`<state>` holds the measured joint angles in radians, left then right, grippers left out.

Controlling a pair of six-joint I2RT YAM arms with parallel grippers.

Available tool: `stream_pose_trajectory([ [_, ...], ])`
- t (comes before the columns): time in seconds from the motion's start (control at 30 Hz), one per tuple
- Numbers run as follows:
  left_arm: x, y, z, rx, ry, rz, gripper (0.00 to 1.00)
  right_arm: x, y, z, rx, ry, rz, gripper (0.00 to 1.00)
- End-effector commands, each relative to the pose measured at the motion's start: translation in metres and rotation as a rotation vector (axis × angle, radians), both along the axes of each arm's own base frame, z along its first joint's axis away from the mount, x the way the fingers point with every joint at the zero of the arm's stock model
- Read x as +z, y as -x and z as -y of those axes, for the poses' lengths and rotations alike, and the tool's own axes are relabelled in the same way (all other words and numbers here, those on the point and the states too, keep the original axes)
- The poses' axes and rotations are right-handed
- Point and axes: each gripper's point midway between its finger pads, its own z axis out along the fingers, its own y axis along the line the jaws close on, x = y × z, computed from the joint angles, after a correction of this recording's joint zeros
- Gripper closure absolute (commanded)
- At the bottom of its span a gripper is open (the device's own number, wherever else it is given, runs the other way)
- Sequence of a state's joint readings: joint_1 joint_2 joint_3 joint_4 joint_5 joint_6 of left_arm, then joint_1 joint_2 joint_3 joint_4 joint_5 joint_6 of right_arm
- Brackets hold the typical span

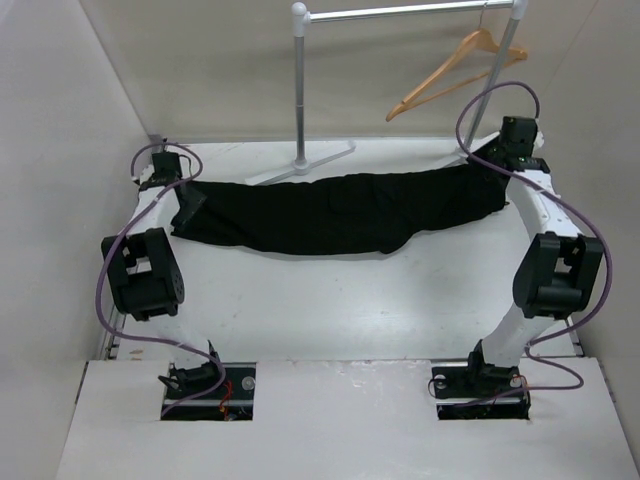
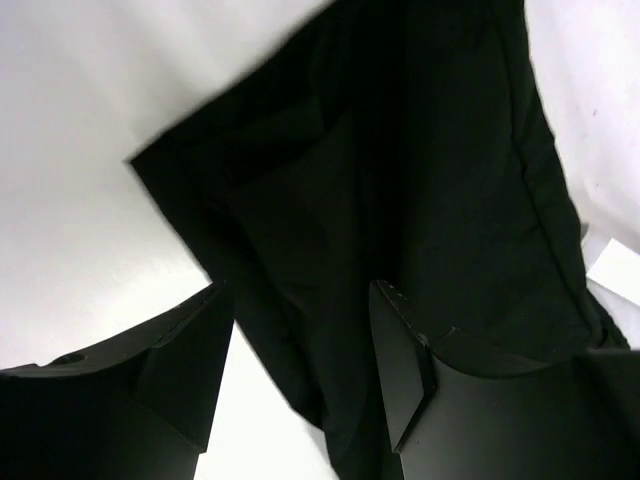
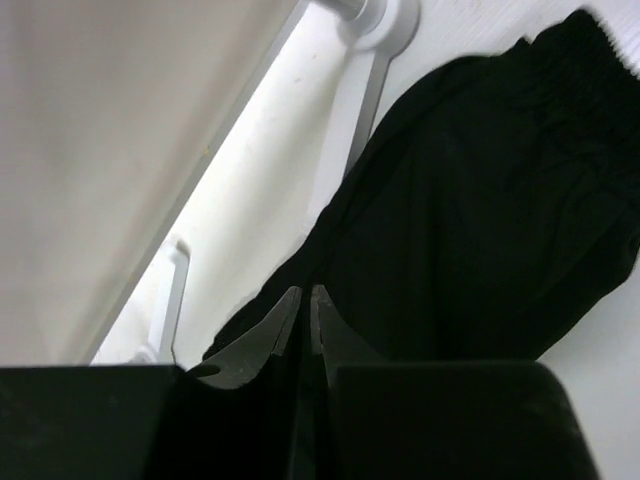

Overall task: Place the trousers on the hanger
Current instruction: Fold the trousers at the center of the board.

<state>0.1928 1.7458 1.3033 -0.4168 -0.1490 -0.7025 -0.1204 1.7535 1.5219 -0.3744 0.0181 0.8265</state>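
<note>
Trousers, look: plain black soft-fabric trousers (image 1: 340, 210), matte and lightly creased, with the legs laid one on the other in a long narrow band; the left wrist view (image 2: 400, 180) shows a straight seam and a squared corner of cloth; the right wrist view (image 3: 480, 220) shows a gathered, ribbed band at one end
Trousers, place: lying flat on the white table (image 1: 350, 300), across its far half, from the left tool to the right tool, with the middle bowed toward the near side
Hanger: light natural-wood triangular hanger with a metal hook (image 1: 455, 68), hooked on the rail at the far right and tilted, above and behind the right end of the trousers and apart from them
Rail: silver metal clothes rail (image 1: 400, 12) on upright posts, its feet on the table just behind the trousers
Left tool (image 1: 188, 205): at the left end of the cloth; jaws wide apart (image 2: 300, 370), with black cloth showing in the gap between them
Right tool (image 1: 493, 162): at the right end of the cloth; jaws drawn in to a narrow slit (image 3: 305, 305), tips at the edge of the cloth; whether a fold is pinched cannot be told
Count: one pair of trousers, one hanger, one rail, two tools, and two arms, the left arm (image 1: 145, 272) and the right arm (image 1: 555, 272)
</note>
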Motion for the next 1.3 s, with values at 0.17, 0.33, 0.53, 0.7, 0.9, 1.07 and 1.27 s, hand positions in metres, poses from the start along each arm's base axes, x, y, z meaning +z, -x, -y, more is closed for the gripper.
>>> stream_pose_trajectory([
  [0.17, -0.026, -0.035, 0.006, -0.028, 0.056, 0.022, 0.46, -0.017, 0.024, -0.073, 0.188, -0.031, 0.024, 0.75],
  [0.33, -0.032, -0.026, 0.001, -0.002, 0.030, -0.030, 0.74, -0.034, 0.049, -0.098, 0.254, -0.016, -0.003, 0.72],
  [0.53, -0.031, 0.019, -0.020, 0.083, -0.051, -0.082, 0.84, -0.050, 0.070, -0.096, 0.256, -0.006, -0.031, 0.69],
  [0.7, -0.034, 0.049, -0.035, 0.176, -0.099, -0.103, 0.89, -0.063, 0.079, -0.091, 0.246, -0.008, -0.063, 0.67],
  [0.9, -0.026, 0.076, -0.055, 0.275, -0.116, -0.083, 0.68, -0.066, 0.086, -0.087, 0.238, -0.006, -0.068, 0.58],
  [1.07, -0.005, 0.077, -0.050, 0.280, -0.089, 0.029, 0.45, -0.052, 0.081, -0.081, 0.223, -0.012, -0.037, 0.46],
  [1.27, -0.001, 0.109, -0.045, 0.328, -0.070, 0.023, 0.46, -0.051, 0.072, -0.049, 0.147, -0.023, -0.037, 0.38],
])
